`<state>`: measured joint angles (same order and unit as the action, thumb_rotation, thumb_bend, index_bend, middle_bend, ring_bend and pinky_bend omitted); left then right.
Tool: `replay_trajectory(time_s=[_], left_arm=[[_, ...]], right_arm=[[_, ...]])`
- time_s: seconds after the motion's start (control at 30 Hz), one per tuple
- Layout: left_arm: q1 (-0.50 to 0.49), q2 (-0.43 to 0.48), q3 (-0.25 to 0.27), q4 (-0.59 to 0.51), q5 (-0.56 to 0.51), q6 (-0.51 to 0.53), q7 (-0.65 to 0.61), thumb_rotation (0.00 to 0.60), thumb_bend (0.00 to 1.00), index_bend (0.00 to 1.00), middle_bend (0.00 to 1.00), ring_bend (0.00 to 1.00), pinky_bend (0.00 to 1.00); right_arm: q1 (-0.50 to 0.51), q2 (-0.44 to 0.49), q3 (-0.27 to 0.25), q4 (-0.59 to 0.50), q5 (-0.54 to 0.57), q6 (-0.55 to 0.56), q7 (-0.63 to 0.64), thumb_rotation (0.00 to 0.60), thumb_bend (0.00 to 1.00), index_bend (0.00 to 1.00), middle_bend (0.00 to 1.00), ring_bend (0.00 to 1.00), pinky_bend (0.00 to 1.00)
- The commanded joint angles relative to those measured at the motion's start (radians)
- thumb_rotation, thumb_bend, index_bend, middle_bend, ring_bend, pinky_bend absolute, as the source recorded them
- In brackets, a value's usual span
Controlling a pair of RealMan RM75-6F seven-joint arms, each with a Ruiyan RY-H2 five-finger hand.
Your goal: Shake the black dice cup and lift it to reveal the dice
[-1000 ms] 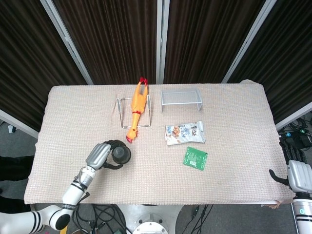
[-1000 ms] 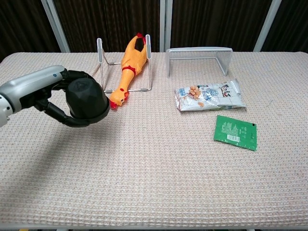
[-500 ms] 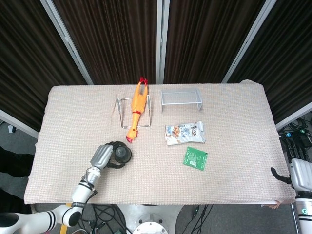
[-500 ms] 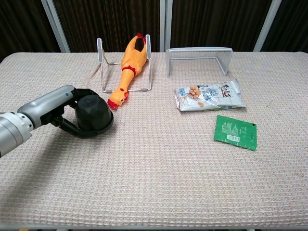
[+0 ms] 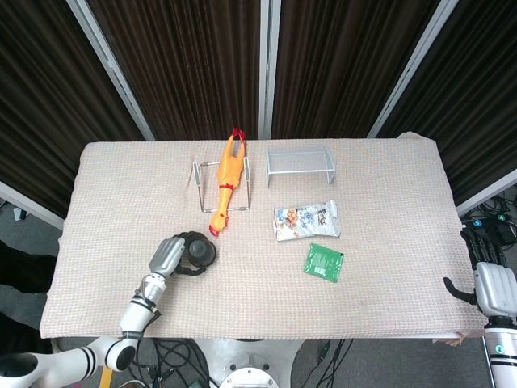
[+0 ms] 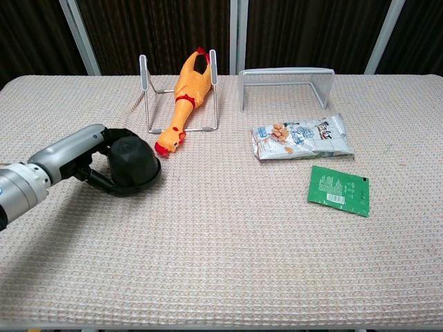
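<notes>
The black dice cup (image 6: 133,162) (image 5: 199,252) stands mouth down on the beige table mat, left of centre. My left hand (image 6: 83,158) (image 5: 168,257) grips it from the left, dark fingers curled around its base. No dice show; the cup covers whatever is beneath it. My right hand (image 5: 494,284) hangs off the table's right edge in the head view, holding nothing, and its finger pose is unclear.
A yellow rubber chicken (image 6: 185,100) leans on a wire stand (image 6: 147,90) just behind the cup. A wire shelf (image 6: 285,84), a snack bag (image 6: 302,140) and a green packet (image 6: 338,189) lie to the right.
The cup was held raised and tilted a second ago; my left hand has brought it down onto the mat and shifted it slightly.
</notes>
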<state>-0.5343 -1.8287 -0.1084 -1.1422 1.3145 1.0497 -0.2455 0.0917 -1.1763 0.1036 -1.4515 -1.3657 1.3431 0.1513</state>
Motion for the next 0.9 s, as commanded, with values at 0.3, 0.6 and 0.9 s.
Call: replay_trajectory(time_s=[0.3, 0.6, 0.9], left_arm=[[-0.005, -0.017, 0.036, 0.068, 0.084, 0.016, -0.033, 0.600, 0.17, 0.26, 0.33, 0.16, 0.22], [0.002, -0.012, 0.040, 0.067, 0.093, 0.013, -0.046, 0.600, 0.13, 0.18, 0.26, 0.11, 0.19], [0.003, 0.013, 0.042, 0.026, 0.115, 0.027, -0.040, 0.600, 0.10, 0.18, 0.23, 0.10, 0.18]], right_arm=[[-0.001, 0.000, -0.001, 0.001, 0.003, 0.000, 0.002, 0.600, 0.17, 0.00, 0.00, 0.00, 0.00], [-0.002, 0.001, -0.001, 0.001, 0.002, 0.004, 0.004, 0.600, 0.17, 0.00, 0.00, 0.00, 0.00], [-0.002, -0.001, -0.002, 0.007, -0.002, 0.007, 0.013, 0.600, 0.17, 0.00, 0.00, 0.00, 0.00]])
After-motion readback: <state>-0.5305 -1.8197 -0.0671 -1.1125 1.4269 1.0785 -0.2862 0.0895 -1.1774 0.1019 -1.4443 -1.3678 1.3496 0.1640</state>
